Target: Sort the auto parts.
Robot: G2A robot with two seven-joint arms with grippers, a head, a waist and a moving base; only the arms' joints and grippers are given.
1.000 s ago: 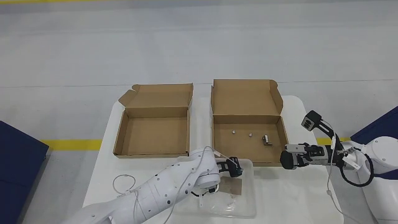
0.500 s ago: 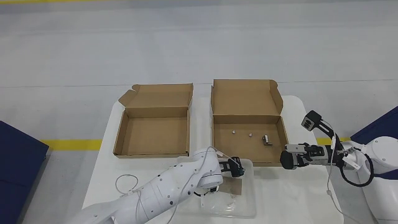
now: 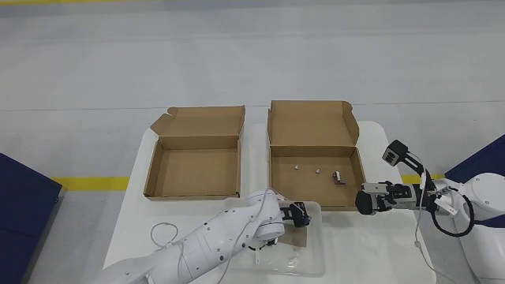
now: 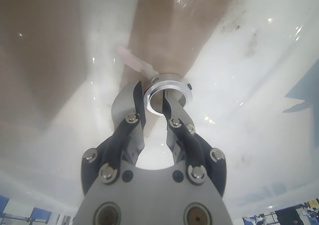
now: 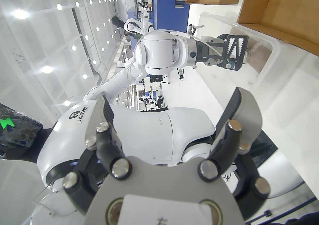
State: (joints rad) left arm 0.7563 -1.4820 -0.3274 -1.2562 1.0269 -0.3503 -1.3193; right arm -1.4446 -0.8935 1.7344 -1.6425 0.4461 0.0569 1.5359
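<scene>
A silver metal ring (image 4: 185,90) lies in the clear plastic tray (image 3: 314,262), by a brown card (image 4: 174,24). My left gripper (image 4: 152,96) is closing on the ring's wall, one finger outside and one inside. From above, the left gripper (image 3: 298,214) is at the tray's far end. It also shows as the left gripper (image 5: 236,52) from the right wrist. My right gripper (image 5: 169,97) hangs open and holds nothing. In the top view the right gripper (image 3: 364,201) is beside the right cardboard box (image 3: 280,189), which holds three small parts (image 3: 317,170).
An open left cardboard box (image 3: 193,172) stands at the far left of the white table (image 3: 363,244). A thin white cable (image 3: 158,233) loops near the front left. The table's edge is close behind my right arm.
My left arm has shifted slightly inside the tray, the gripper staying at the ring. The right arm has not moved.
</scene>
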